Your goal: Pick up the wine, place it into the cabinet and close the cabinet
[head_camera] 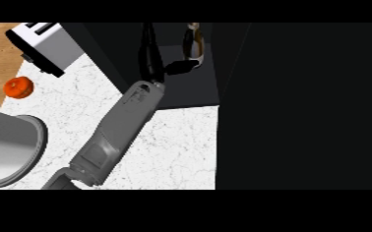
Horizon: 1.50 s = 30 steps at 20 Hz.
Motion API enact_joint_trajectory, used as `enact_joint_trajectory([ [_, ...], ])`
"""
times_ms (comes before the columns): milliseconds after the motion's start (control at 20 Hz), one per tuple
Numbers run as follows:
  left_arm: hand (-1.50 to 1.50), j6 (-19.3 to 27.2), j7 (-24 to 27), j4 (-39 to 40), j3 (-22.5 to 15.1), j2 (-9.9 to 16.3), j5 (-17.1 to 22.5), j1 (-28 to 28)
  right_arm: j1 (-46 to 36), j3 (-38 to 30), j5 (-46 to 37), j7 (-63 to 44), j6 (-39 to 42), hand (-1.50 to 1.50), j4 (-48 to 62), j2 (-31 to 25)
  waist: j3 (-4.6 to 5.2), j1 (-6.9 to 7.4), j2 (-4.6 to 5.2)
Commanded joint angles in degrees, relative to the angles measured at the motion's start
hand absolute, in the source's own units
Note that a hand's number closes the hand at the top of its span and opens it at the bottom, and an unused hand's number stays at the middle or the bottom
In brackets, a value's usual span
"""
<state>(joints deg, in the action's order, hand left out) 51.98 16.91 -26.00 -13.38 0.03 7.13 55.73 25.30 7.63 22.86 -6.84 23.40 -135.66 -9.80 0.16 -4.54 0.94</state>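
The one hand [156, 61] in view is black and sits at the end of a long grey forearm [123, 128] that rises from the lower edge, left of centre, and slants up to the right. Which arm it belongs to cannot be told from this view. The hand reaches into the dark opening of the cabinet [189, 86]. Its slender fingers run upward against the black interior, and one digit, apparently the thumb, juts right toward the wine [193, 44]. Black on black, the finger posture does not resolve, but the hand is not grasping the bottle; whether it merely touches it or is clear of it cannot be told.

The wine shows as a narrow, curved, glossy form with pale highlights and a brownish tint, inside the cabinet near the top of the view, just right of the hand. Only part of it is lit.

The cabinet is a flat, matt black box with straight edges. A large black panel [291, 108] fills the right side of the view.

The forearm casing is smooth grey, with a rounded wrist end and a moulded joint lower down.

The tabletop [181, 142] is white stone with fine dark speckling. On it at upper left stands a boxy white and black toaster [45, 46]. Below that lies a small, round orange object [19, 87]. A round grey metal bowl or pan [18, 150] is cut by the left edge. A strip of wood-brown surface [9, 34] shows in the upper left corner.
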Motion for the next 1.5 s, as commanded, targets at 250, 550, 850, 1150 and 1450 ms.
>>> enact_joint_trajectory([
  [250,-1.50,-4.2,8.7,-11.2,-3.6,0.0,12.8,-7.3,0.7,-3.5,4.5,-4.1,-2.1,-1.50,-7.2,-2.4,-0.08,1.94,-0.69],
  [550,-1.50,-5.2,7.7,-17.4,-7.0,0.0,14.5,-9.4,4.3,2.8,-0.6,-6.5,-5.7,-1.50,-13.5,0.0,-0.09,3.00,-1.15],
  [850,-1.50,-7.6,3.7,-30.4,-13.3,0.0,10.8,-19.4,3.0,2.3,-2.3,-3.7,-6.5,-1.50,-9.4,0.3,-0.15,4.81,-1.53],
  [1150,-1.50,-10.6,5.0,-43.9,-15.7,1.5,11.5,-30.5,1.0,1.2,-1.0,-5.5,-8.2,-1.50,-10.4,-0.7,-0.11,5.08,-1.40],
  [1450,-1.50,-9.1,-3.5,-57.8,-19.7,7.3,8.2,-35.5,3.1,-0.9,-1.1,-4.9,-7.7,-1.50,-11.1,-2.6,-0.16,4.63,-1.37],
])
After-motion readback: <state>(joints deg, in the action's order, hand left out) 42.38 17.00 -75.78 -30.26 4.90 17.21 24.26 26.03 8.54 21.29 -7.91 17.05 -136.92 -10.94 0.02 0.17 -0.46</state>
